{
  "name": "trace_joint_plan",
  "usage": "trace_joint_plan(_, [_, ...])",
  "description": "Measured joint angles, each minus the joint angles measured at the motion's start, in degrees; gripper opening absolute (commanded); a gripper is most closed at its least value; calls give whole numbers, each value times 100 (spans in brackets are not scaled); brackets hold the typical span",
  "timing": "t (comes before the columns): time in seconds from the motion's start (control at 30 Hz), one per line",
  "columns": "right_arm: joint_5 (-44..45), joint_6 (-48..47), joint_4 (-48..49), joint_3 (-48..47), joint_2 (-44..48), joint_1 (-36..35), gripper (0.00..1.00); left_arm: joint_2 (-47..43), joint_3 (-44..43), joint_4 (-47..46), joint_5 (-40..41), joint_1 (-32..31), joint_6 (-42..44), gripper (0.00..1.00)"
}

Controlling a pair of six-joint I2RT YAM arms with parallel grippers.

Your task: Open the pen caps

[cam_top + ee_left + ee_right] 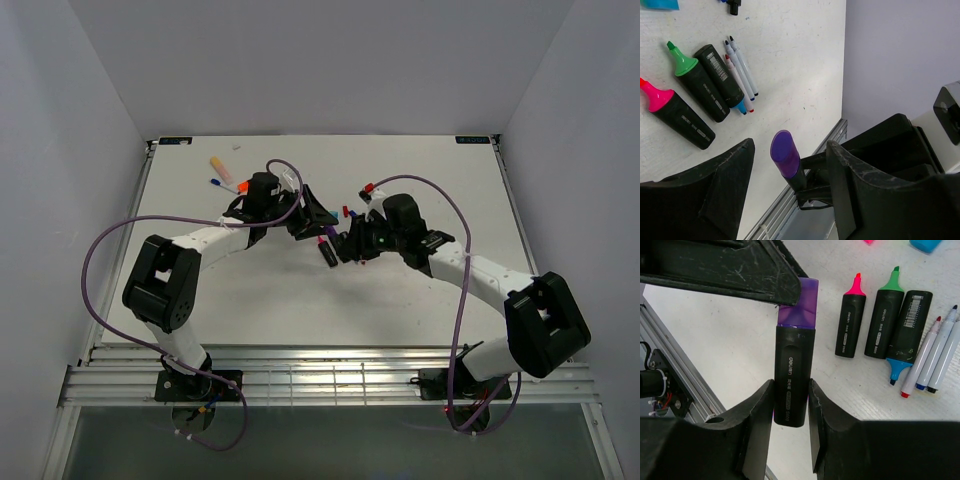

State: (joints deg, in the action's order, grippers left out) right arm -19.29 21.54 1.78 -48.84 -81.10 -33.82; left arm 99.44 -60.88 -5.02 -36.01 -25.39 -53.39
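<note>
My right pincer pinches the black highlighter above the worktop middle — purple cap on. My left pincer spread wide — a finger either side of that cap.

purple cap: top corner hidden behind left gripper finger
blue object: cut off by top edge

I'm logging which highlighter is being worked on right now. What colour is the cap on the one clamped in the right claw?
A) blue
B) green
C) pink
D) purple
D: in the right wrist view the right claw is shut on a black highlighter whose cap is purple.
</note>
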Motion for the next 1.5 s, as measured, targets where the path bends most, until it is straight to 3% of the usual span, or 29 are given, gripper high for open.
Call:
trace_joint_plan(0.1, [-26, 44, 17, 0, 0, -37, 8, 0, 0, 0, 4, -15, -11, 63])
trace_joint_plan(0.33, [-61, 66, 63, -2, -4, -44, 8, 0, 2, -7, 31, -68, -24, 31])
trace_joint_plan(0.43, [-83, 81, 111, -2, -20, -44, 8, 0, 4, -22, 39, -66, -55, 25])
trace_joint_plan(0.5, [-83, 83, 136, -2, -70, -44, 8, 0, 4, -48, 42, -68, -50, 25])
trace_joint_plan(0.67, [-149, 105, 177, -13, -179, -44, 8, 0, 44, -24, 70, -63, -24, 41])
trace_joint_plan(0.77, [-149, 131, 177, -20, -199, -44, 8, 0, 55, -17, 63, -68, -13, 44])
trace_joint_plan(0.87, [-149, 175, 184, -72, -234, -44, 8, 0, 101, -31, 59, -72, -9, 44])
trace_joint_plan(1.07, [-188, 234, 170, -129, -289, -44, 8, 0, 221, -96, 26, -72, -61, 27])
trace_joint_plan(1.13, [-192, 238, 168, -129, -315, -50, 16, -9, 221, -136, 20, -72, -61, 23])
trace_joint_plan(1.27, [-236, 238, 177, -129, -317, -48, 52, -11, 221, -120, 7, -72, -63, 12])
trace_joint_plan(1.37, [-398, 212, 216, -131, -330, -37, 59, -11, 219, -35, 2, -72, 2, 0])
trace_joint_plan(1.5, [-686, 175, 280, -175, -498, 20, 63, -11, 219, 28, -13, -74, 37, 0])
